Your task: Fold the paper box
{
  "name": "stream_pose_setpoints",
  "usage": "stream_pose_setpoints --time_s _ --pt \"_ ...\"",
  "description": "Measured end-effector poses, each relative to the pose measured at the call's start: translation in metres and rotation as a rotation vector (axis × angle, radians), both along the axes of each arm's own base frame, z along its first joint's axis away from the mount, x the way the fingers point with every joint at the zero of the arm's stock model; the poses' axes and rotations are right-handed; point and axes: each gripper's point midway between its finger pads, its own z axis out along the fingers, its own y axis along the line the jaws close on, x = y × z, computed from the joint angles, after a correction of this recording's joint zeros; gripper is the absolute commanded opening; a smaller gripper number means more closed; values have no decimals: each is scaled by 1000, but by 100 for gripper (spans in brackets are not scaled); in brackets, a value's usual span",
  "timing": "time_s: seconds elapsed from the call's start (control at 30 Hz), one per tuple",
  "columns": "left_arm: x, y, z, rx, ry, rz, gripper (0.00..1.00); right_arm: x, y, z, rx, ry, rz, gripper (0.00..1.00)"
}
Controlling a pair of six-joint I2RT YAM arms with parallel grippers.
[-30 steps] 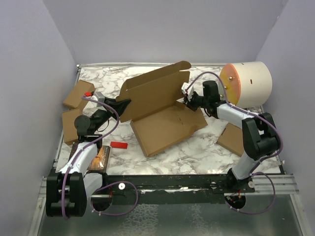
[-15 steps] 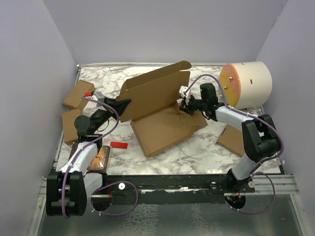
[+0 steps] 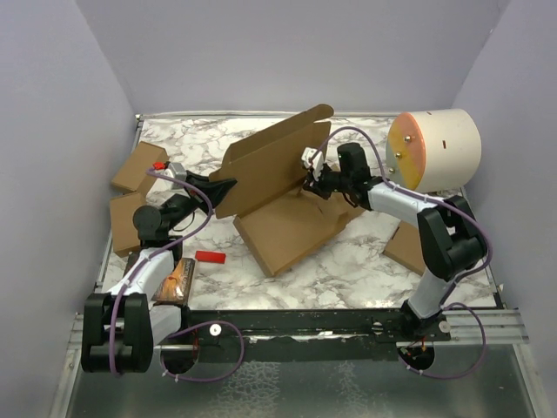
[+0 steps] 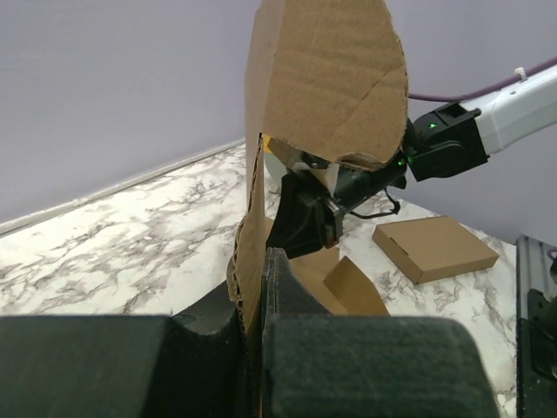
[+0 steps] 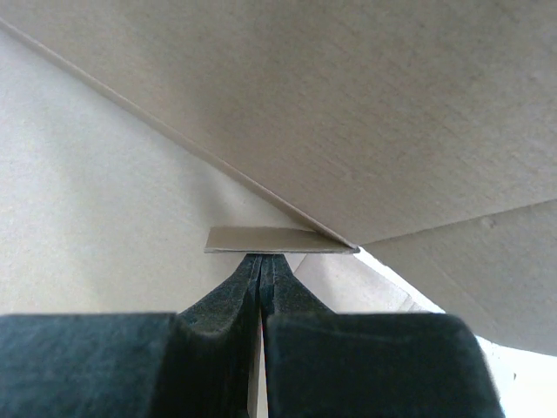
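The paper box is a plain brown corrugated mailer sitting mid-desk, only partly formed. Its base panel lies flat and skewed, with one corner pointing toward the near edge. The long lid stands raised along the far side, tilted, with a rounded tab at its upper right. The lid's left end is pinched in the left pincer.

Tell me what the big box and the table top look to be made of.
The box: brown corrugated cardboard, matte; the left wrist view shows a wavy, layered cut edge. The table top: white surface with grey veins, marble or a printed imitation; cannot tell which.
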Motion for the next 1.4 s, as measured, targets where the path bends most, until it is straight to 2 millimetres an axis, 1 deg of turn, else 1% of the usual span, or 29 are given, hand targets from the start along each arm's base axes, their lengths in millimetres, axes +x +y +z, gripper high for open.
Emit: stream_pose_setpoints --time_s 0.17,0.33,0.5,0.67,0.87,1.03,1.23,1.4 --pt "-3 -6 -3 -3 11 -39 0 9 4 -7 -19 -1 -53 1" --pt "-5 -9 -5 -2 22 -63 0 12 11 -12 -18 8 -90 1" --pt "-5 -10 -6 0 24 -66 0 20 16 -13 0 25 -123 1" --pt "-4 -10 -8 2 32 -65 0 23 17 -15 15 42 -149 1" --pt "-3 -9 -12 11 39 -59 0 32 27 -15 43 75 -150 2" --pt "1 -8 -18 21 59 -47 0 28 30 -16 59 95 -135 3" --pt "6 -6 -25 33 93 -18 0 16 27 -27 46 126 -117 5" --pt "8 -3 -27 44 99 8 0 7 22 -29 36 131 -109 8"
